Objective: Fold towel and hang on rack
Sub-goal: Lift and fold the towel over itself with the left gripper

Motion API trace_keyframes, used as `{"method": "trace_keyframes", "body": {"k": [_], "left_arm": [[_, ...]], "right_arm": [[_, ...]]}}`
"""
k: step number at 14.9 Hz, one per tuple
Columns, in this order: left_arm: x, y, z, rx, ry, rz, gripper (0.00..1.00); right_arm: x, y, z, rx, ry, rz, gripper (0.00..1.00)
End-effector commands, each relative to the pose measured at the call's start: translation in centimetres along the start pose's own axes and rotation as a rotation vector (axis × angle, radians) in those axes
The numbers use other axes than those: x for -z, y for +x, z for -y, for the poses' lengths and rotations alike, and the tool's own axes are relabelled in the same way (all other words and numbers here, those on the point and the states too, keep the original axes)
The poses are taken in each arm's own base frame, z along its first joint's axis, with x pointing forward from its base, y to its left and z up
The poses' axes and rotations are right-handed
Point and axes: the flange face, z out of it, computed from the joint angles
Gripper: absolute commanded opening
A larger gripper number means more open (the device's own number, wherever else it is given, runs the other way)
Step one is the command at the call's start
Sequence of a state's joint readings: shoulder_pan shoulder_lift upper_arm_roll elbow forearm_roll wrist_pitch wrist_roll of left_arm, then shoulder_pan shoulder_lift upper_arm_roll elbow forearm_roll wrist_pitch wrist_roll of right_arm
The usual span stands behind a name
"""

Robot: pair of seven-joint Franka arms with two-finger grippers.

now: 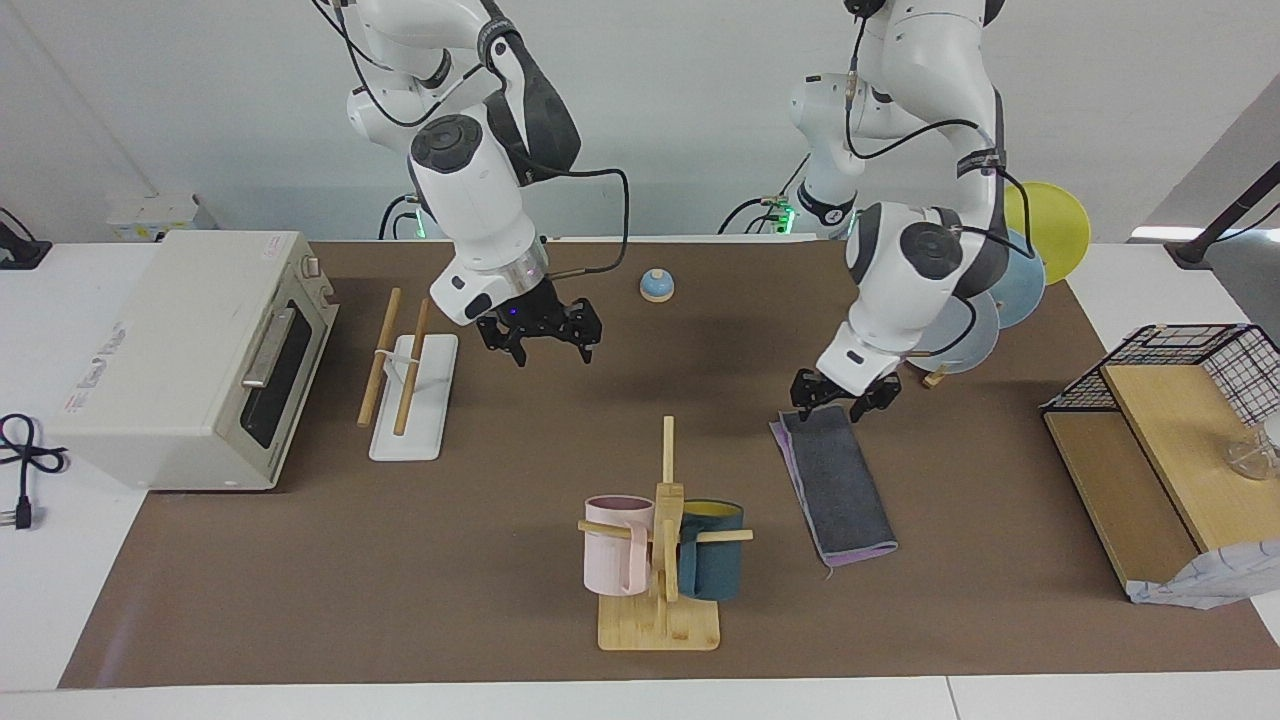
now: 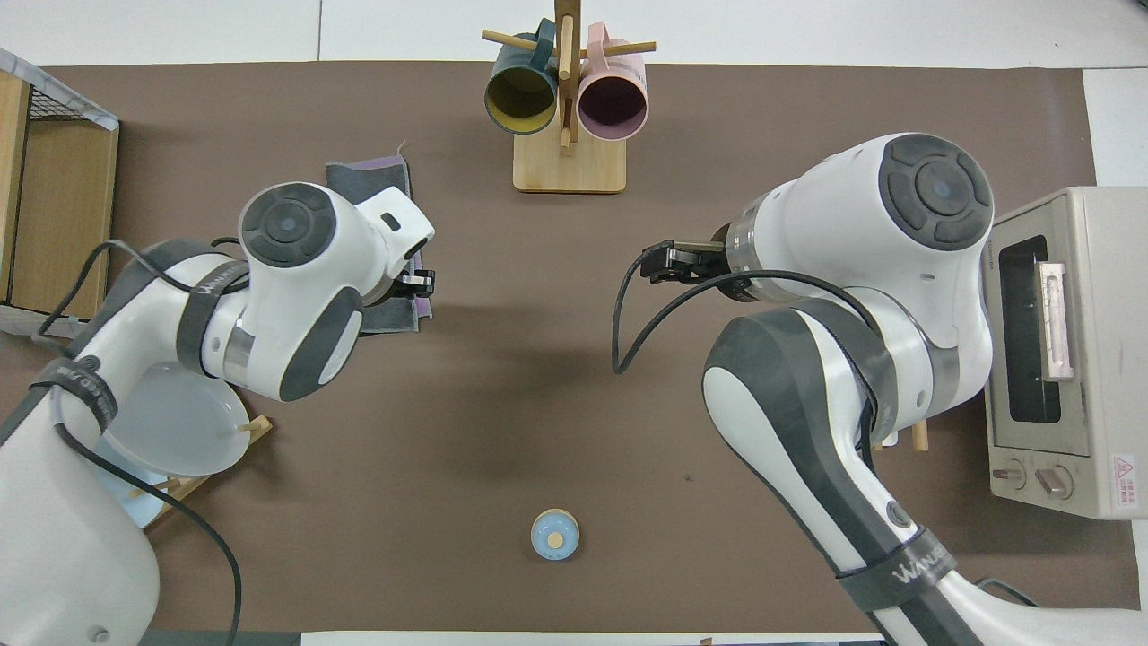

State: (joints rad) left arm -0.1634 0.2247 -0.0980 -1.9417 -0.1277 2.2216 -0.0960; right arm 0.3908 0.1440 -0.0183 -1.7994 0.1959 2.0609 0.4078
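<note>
The towel (image 1: 835, 485) lies folded in half on the brown mat, dark grey face up with a purple edge showing along its border; in the overhead view the left arm covers most of the towel (image 2: 369, 178). My left gripper (image 1: 845, 400) hovers open just over the towel's end nearer the robots, holding nothing. From overhead, the left gripper (image 2: 418, 285) peeks out from under its wrist. The rack (image 1: 410, 390), two wooden dowels over a white base, stands beside the toaster oven. My right gripper (image 1: 540, 340) waits open in the air beside the rack, also seen as the right gripper (image 2: 662, 262).
A toaster oven (image 1: 190, 350) sits at the right arm's end. A mug tree (image 1: 660, 540) with two mugs stands beside the towel. A plate stand (image 1: 960, 320) and a wire basket on a wooden shelf (image 1: 1170, 430) are at the left arm's end. A small blue bell (image 1: 657, 286) lies near the robots.
</note>
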Motion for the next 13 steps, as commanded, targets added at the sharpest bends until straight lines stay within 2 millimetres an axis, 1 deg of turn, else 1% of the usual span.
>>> {"method": "trace_keyframes", "body": {"k": [1, 2, 3, 5, 8, 10, 11, 12, 13], "left_arm": [[-1.6, -0.4, 3.4, 0.008, -0.119, -0.034, 1.0], [-2.9, -0.8, 4.4, 0.012, -0.156, -0.054, 1.0], [-3.9, -0.9, 4.9, 0.014, -0.182, -0.056, 1.0], [-5.9, -0.9, 5.5, -0.006, -0.206, -0.041, 0.94], [-7.1, -1.0, 5.8, -0.033, -0.205, -0.026, 0.91], [-7.4, -1.1, 5.8, -0.034, -0.204, -0.025, 0.87], [-7.7, -1.4, 5.8, -0.034, -0.203, -0.017, 0.83], [-7.8, -1.4, 5.7, -0.035, -0.203, -0.016, 0.73], [-7.8, -1.4, 5.6, -0.037, -0.202, -0.017, 0.59]], "right_arm": [[0.2, -0.6, -0.1, -0.027, 0.026, -0.007, 1.0], [0.2, -0.6, -0.1, -0.025, 0.026, -0.007, 1.0], [0.2, -0.6, -0.1, -0.026, 0.025, -0.008, 1.0], [0.2, -0.6, 0.0, -0.024, 0.025, -0.008, 1.0], [0.0, -0.8, -0.1, -0.064, 0.024, -0.002, 1.0], [-0.1, -0.9, -0.1, -0.073, 0.023, -0.001, 1.0], [0.0, -0.8, -0.1, -0.073, 0.026, -0.007, 1.0], [0.0, -0.8, -0.1, -0.075, 0.028, -0.012, 1.0], [-0.1, -0.9, 0.0, -0.074, 0.028, -0.012, 1.0]]}}
